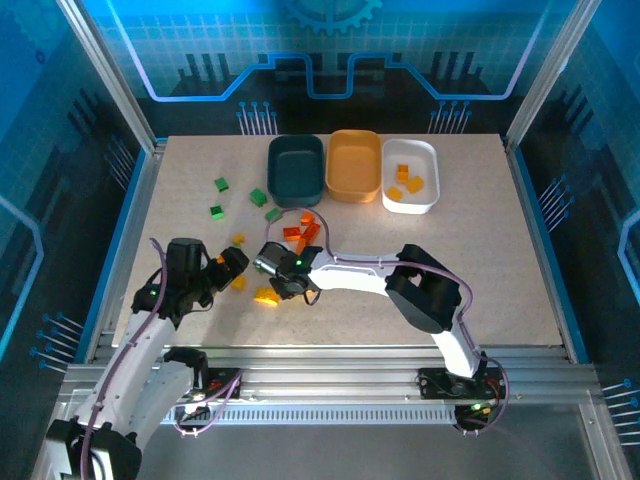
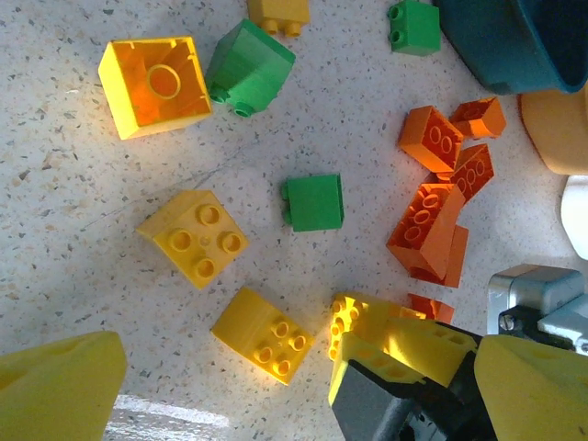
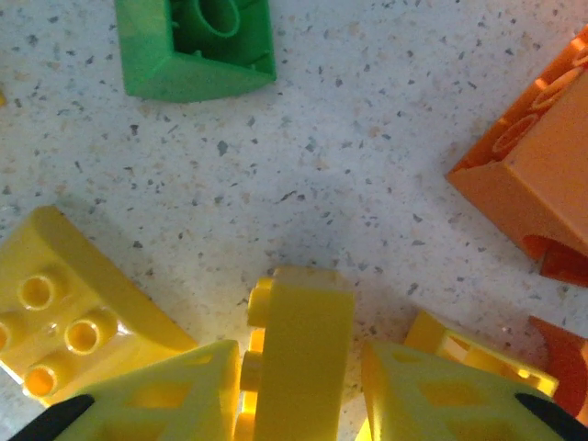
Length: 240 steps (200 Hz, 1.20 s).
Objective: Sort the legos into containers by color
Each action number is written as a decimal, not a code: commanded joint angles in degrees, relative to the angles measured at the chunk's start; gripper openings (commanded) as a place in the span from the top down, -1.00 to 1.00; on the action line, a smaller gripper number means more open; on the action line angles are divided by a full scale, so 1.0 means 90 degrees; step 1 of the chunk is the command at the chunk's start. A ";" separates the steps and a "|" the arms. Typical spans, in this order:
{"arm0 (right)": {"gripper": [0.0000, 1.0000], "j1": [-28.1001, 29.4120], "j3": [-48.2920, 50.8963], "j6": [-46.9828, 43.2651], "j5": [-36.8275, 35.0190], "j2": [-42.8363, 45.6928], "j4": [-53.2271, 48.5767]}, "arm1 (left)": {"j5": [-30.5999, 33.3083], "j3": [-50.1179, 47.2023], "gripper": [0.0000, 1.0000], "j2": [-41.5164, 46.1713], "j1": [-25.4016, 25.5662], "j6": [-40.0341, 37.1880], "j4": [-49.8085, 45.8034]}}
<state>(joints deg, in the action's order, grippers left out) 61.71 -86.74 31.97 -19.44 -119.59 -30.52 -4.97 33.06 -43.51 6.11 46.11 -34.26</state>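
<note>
My right arm stretches low to the left across the table (image 1: 500, 260), its gripper (image 3: 299, 377) closing on a yellow brick (image 3: 299, 312) near the orange bricks (image 1: 303, 232). My left gripper (image 1: 232, 268) hovers just beside it, fingers spread wide.

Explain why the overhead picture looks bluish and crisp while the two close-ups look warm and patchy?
Top external: blue-lit backdrop, even light on the table, all sharp. Left wrist: a warm bright patch mid-frame, dimmer edges, left claw's fingers blurred. Right wrist: the yellow brick between the right claw's fingers glows, both soft, the speckled table sharper.
</note>
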 commanded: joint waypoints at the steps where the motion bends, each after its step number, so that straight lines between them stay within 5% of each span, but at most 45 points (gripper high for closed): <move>1: 0.25 -0.0021 -0.0215 -0.0093 -0.0259 -0.0207 -0.0262 | -0.0145 -0.0041 -0.98 -0.0016 -0.0076 -0.0201 -0.0099; 112: 0.41 -0.0432 0.0084 -0.0519 -0.0189 0.1409 0.0162 | -0.0660 -0.0115 -0.98 -0.0267 -0.0073 -0.0059 0.0517; 140: 0.41 -0.1426 0.0294 -0.0837 -0.0394 0.1988 0.0064 | -0.1492 -0.0251 -0.98 -0.0542 0.0007 0.0009 0.1322; 175: 0.40 -0.3215 0.0551 -0.1133 -0.0090 0.2305 0.0277 | -0.1375 -0.0104 -0.98 -0.0952 0.0879 0.0081 0.2159; 206: 0.40 -0.4790 -0.0051 -0.1254 0.0559 0.1626 0.0230 | -0.1336 0.0302 -0.98 -0.2015 0.1936 -0.0043 0.2879; 240: 0.40 -0.5822 -0.1427 -0.1299 0.1216 0.0329 -0.0255 | -0.1345 0.0775 -0.98 -0.2822 0.2308 -0.0139 0.3142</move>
<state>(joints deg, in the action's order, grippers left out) 12.84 -92.12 21.76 -14.85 -109.84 -28.97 -16.08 36.38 -66.48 25.58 46.17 -10.37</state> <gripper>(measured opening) 0.302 0.990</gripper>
